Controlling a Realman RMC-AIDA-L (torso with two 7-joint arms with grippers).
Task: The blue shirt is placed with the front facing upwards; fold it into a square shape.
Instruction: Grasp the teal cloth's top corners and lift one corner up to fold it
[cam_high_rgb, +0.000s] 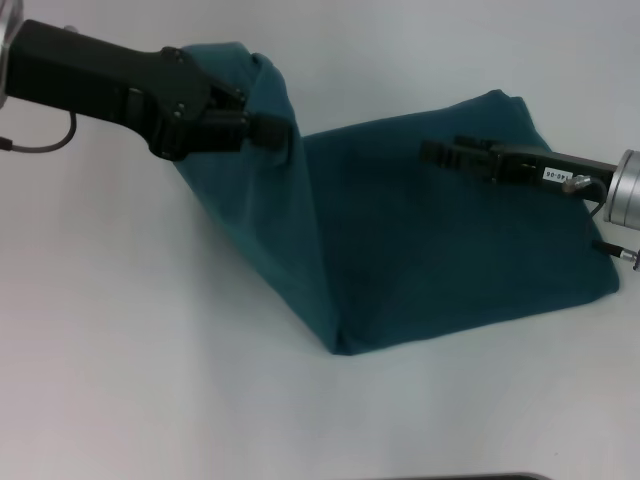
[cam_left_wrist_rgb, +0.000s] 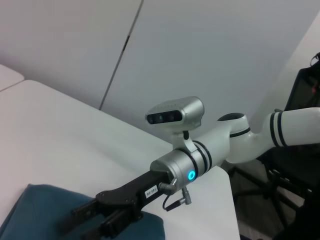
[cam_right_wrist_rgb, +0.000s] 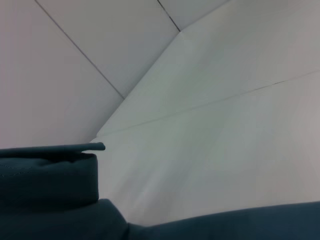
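Teal-blue shirt (cam_high_rgb: 440, 270) hung lifted from left gripper (cam_high_rgb: 262, 128), pinched on its edge; fold lay rightward toward right gripper (cam_high_rgb: 432, 152), whose grip was unclear.

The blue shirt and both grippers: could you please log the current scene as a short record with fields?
Garment: dark teal-blue cotton shirt, partly folded, no lettering visible
Surface: white table
Left gripper: raised over the shirt's left side, pinching a lifted edge of fabric
Lifted fabric: hangs as a slanted sheet from the left gripper down to the near corner
Right gripper: low over the shirt's right part, fingers lying on the flat fabric
Right gripper grip: unclear from these views
Fold state: not yet a square
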